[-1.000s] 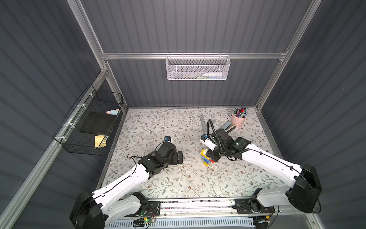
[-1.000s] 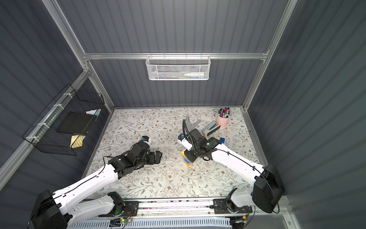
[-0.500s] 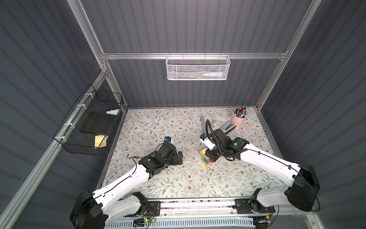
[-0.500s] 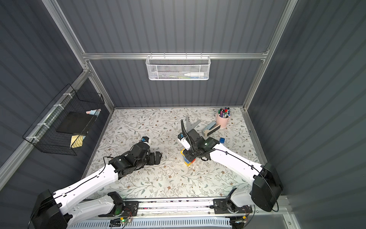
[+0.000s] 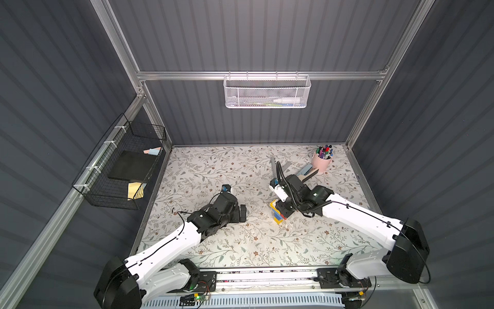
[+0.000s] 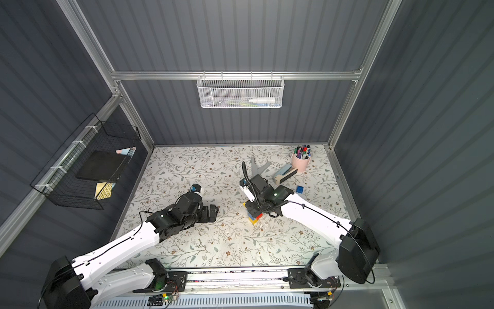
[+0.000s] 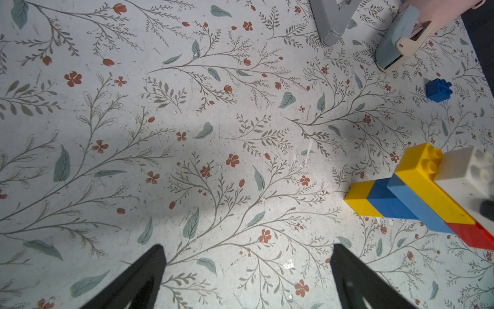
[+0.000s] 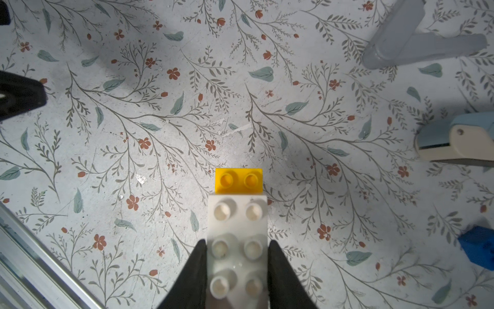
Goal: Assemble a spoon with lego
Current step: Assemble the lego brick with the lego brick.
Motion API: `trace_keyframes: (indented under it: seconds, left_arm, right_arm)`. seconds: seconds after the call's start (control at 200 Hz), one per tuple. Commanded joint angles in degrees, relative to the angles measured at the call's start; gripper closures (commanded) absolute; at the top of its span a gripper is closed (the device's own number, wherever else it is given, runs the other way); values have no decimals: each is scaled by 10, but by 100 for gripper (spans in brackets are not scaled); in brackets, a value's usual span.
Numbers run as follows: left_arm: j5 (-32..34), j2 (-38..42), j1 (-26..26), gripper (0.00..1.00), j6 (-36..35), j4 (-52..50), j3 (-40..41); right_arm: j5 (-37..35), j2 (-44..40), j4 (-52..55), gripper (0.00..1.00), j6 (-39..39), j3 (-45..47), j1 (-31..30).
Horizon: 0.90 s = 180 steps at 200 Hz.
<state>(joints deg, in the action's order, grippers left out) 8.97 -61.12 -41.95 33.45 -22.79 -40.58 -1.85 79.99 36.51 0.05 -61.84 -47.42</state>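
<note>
The spoon (image 7: 417, 198) stands studs-up on the floral table (image 5: 213, 166), well apart from the pink pen cup (image 5: 322, 163), on the side of the cup nearer the robot's bases. The right gripper (image 8: 236, 246) is closed across the flat side walls of the white brick (image 8: 238, 222) that tops the spoon's head; a yellow brick (image 8: 238, 180) shows one layer lower, just beyond it. The left gripper (image 7: 247, 251) hangs with its jaws spread wide and nothing between them, farther from the cup than the spoon is. A loose blue brick (image 7: 438, 91) lies on the table between the cup and the spoon, nearer the cup. Handling, as a judgement: the assembly looks light and rigid, with smooth, somewhat slippery walls, and its layers are held by stud friction alone. A lift by the top brick could pull that brick off; leverage on the narrow handle could split a joint. The advisable hold is across two parallel walls of the wide head, low in the stack, with pressing force directed straight down onto the studs
</note>
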Motion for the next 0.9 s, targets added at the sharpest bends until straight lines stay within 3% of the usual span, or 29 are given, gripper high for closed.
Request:
trace_keyframes:
  seconds: [0.0, 0.895]
  left_arm:
    - [1, 9, 1, 1, -10, -1, 9]
    - [-7, -7, 2, 1, -13, 3, -1]
  right_arm:
    - [-4, 16, 74, 100, 28, 44, -5]
    - [-99, -49, -33, 100, 160, 141, -39]
